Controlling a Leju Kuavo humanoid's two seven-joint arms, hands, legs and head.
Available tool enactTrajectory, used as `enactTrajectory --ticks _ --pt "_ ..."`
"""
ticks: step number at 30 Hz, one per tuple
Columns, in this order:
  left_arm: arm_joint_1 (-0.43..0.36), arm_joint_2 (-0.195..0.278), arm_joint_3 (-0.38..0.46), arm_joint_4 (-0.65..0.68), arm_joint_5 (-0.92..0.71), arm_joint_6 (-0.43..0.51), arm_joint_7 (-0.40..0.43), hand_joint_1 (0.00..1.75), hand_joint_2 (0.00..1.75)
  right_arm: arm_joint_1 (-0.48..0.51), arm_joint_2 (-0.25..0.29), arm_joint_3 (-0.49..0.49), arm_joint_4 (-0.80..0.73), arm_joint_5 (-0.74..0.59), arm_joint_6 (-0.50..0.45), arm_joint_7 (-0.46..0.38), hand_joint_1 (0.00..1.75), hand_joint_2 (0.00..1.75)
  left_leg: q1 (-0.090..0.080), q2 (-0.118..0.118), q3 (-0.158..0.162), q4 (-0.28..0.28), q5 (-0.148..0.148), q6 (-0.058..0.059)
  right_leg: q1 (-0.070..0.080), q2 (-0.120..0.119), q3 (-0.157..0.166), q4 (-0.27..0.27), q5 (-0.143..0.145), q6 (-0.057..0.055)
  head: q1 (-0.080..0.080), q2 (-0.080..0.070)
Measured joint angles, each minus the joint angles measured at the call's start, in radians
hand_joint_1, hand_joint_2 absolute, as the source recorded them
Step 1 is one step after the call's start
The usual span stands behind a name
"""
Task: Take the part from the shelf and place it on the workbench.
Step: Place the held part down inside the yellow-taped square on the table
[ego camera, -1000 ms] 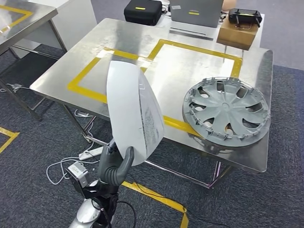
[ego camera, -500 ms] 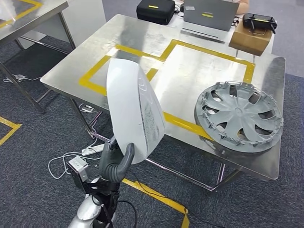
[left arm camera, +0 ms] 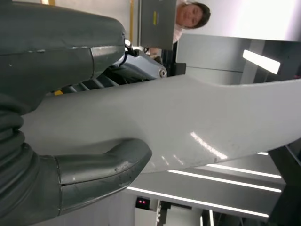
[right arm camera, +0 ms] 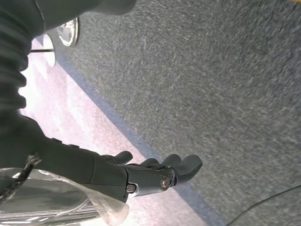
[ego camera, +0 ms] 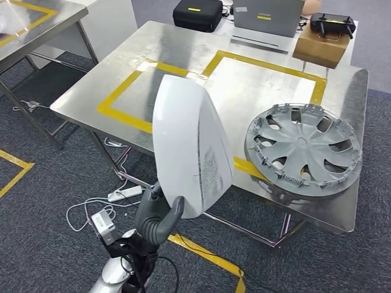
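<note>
Since the earlier frames, the white glossy plastic shell part has shifted to the right in the head view and now overlaps the near edge of the steel workbench; the whole view has also swung a little, so the camera moved too. The part stands nearly upright, long axis running from the hand up toward the table, rounded top tilted slightly left, its scuffed grey-speckled face turned to the right.

At far left another steel table with yellow tape crosses the corner, above dark grey carpet with yellow floor tape and a white power strip with cables. The workbench carries a yellow taped rectangle, a black case and a grey laptop at its far edge, then a brown cardboard box and, at right, a grey plastic wheel cover lying flat.

The left hand grips the part's lower end, thumb pressed on one face and fingers behind the other; the part rises above it, held in the air. The right hand hangs over carpet, fingers loosely extended, holding nothing.
</note>
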Motion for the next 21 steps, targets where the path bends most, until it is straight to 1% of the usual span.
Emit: enactTrajectory --ticks 1,2,3,4,5,6,7,8,9,10,12,13,14,15,16,17,18,19,20,21 --pt "0.000 0.001 -0.001 0.000 -0.001 -0.007 -0.002 1.75 1.75 0.000 0.000 0.002 0.000 0.001 0.000 0.000 0.00 1.75 0.001 0.001 -0.033 0.072 -0.032 -0.003 0.000 -0.002 0.001 0.000 -0.001 -0.003 -0.002 0.000" --pt "0.001 0.002 -0.002 0.000 -0.001 -0.011 -0.002 1.75 1.75 0.000 0.000 0.004 0.000 0.002 0.000 0.000 0.00 1.75 0.002 0.001 -0.064 0.136 -0.054 -0.005 0.001 -0.003 0.001 0.000 -0.002 -0.004 -0.001 0.000" --pt "0.001 0.003 -0.002 0.000 0.000 -0.012 -0.002 1.75 1.75 0.000 0.000 0.005 0.000 0.003 0.000 0.000 0.00 1.75 0.002 0.001 -0.081 0.171 -0.058 -0.005 0.001 -0.004 0.002 0.000 -0.003 -0.005 -0.001 0.000" --pt "0.002 0.003 -0.002 0.000 0.000 -0.013 -0.002 1.75 1.75 0.000 0.000 0.006 0.000 0.004 0.000 0.000 0.00 1.75 0.002 0.001 -0.081 0.167 -0.041 -0.003 0.001 -0.004 0.004 0.001 -0.003 -0.006 -0.001 0.000" --pt "0.002 0.004 -0.003 0.000 0.000 -0.014 -0.002 1.75 1.75 0.000 0.000 0.007 0.000 0.004 0.000 0.000 0.00 1.75 0.002 0.001 -0.063 0.124 -0.009 0.001 0.002 -0.004 0.007 0.001 -0.004 -0.005 -0.001 0.000" --pt "0.001 0.004 -0.004 0.000 0.000 -0.015 -0.002 1.75 1.75 0.000 0.000 0.008 0.000 0.004 0.000 0.000 0.00 1.75 0.001 0.002 -0.031 0.056 0.031 0.007 0.002 -0.004 0.010 0.000 -0.006 -0.004 -0.001 0.000" --pt "0.001 0.004 -0.005 0.000 0.000 -0.015 -0.002 1.75 1.75 0.000 0.000 0.010 0.000 0.004 0.000 0.000 0.00 1.75 -0.002 0.003 0.000 -0.011 0.060 0.014 0.004 -0.003 0.012 0.001 -0.008 -0.002 -0.001 0.000" --pt "0.000 0.004 -0.007 0.000 0.000 -0.016 -0.002 1.75 1.75 0.000 0.000 0.011 0.000 0.004 0.000 0.000 0.00 1.75 -0.004 0.004 0.024 -0.066 0.077 0.020 0.005 -0.003 0.011 0.001 -0.009 0.002 -0.001 0.000" --pt "-0.001 0.004 -0.008 0.000 0.000 -0.018 -0.003 1.75 1.75 -0.001 0.000 0.012 0.000 0.005 0.001 0.000 0.00 1.75 -0.007 0.004 0.037 -0.098 0.082 0.024 0.006 -0.004 0.009 0.001 -0.009 0.006 0.000 0.000" --pt "-0.001 0.004 -0.010 0.000 0.001 -0.021 -0.003 1.75 1.75 -0.001 0.000 0.013 0.000 0.005 0.002 0.000 0.00 1.75 -0.009 0.004 0.039 -0.108 0.077 0.026 0.006 -0.005 0.006 0.000 -0.009 0.011 0.000 0.000" --pt "-0.001 0.003 -0.011 0.000 0.006 -0.032 -0.006 1.75 1.75 -0.002 0.000 0.013 0.000 0.006 0.003 0.000 0.00 1.75 -0.007 0.003 0.040 -0.119 0.080 0.032 0.006 -0.007 0.005 -0.002 -0.010 0.022 0.000 0.000" --pt "-0.002 0.001 -0.011 0.000 0.009 -0.037 -0.008 1.75 1.75 -0.002 0.000 0.013 0.000 0.006 0.003 0.000 0.00 1.75 -0.004 0.003 0.043 -0.124 0.082 0.036 0.006 -0.006 0.000 0.009 -0.021 0.026 0.001 0.000" --pt "-0.003 0.000 -0.011 0.000 0.011 -0.041 -0.009 1.75 1.75 -0.002 0.000 0.013 0.000 0.006 0.003 0.000 0.00 1.75 -0.001 0.003 0.046 -0.130 0.085 0.041 0.006 -0.005 -0.015 0.039 -0.040 0.030 0.003 0.000" --pt "-0.003 -0.001 -0.011 0.000 0.013 -0.044 -0.010 1.75 1.75 -0.002 0.000 0.014 0.000 0.006 0.003 0.000 0.00 1.75 0.000 0.004 0.047 -0.133 0.087 0.044 0.006 -0.003 -0.040 0.090 -0.069 0.032 0.004 0.000" --pt "-0.003 -0.001 -0.010 0.000 0.015 -0.047 -0.010 1.75 1.75 -0.002 0.000 0.014 0.000 0.005 0.003 0.000 0.00 1.75 0.000 0.004 0.047 -0.133 0.087 0.046 0.006 -0.003 -0.073 0.157 -0.101 0.035 0.006 0.000" --pt "-0.002 -0.001 -0.009 0.000 0.017 -0.048 -0.010 1.75 1.75 -0.001 0.000 0.014 0.000 0.005 0.003 0.001 0.00 1.75 -0.001 0.004 0.046 -0.133 0.087 0.046 0.006 -0.003 -0.106 0.223 -0.126 0.037 0.006 0.000" --pt "-0.001 -0.001 -0.008 0.000 0.018 -0.049 -0.010 1.75 1.75 0.000 0.000 0.014 0.000 0.004 0.003 0.001 0.00 1.75 -0.002 0.004 0.046 -0.132 0.086 0.047 0.005 -0.003 -0.129 0.267 -0.136 0.038 0.006 0.000" --pt "0.000 -0.001 -0.006 0.000 0.017 -0.050 -0.010 1.75 1.75 0.001 0.000 0.013 0.000 0.003 0.003 0.003 0.00 1.75 -0.003 0.003 0.047 -0.132 0.086 0.047 0.006 -0.003 -0.135 0.276 -0.126 0.039 0.007 0.000" --pt "0.001 -0.002 -0.004 0.000 0.016 -0.050 -0.009 1.75 1.75 0.002 0.000 0.013 0.000 0.003 0.003 0.004 0.00 1.75 -0.004 0.002 0.048 -0.132 0.086 0.046 0.005 -0.003 -0.122 0.243 -0.097 0.038 0.007 0.000" --pt "0.001 -0.002 -0.002 0.000 0.015 -0.050 -0.008 1.75 1.75 0.001 0.000 0.013 0.000 0.002 0.003 0.004 0.00 1.75 -0.004 0.001 0.049 -0.131 0.085 0.045 0.005 -0.003 -0.090 0.176 -0.057 0.037 0.007 0.000"
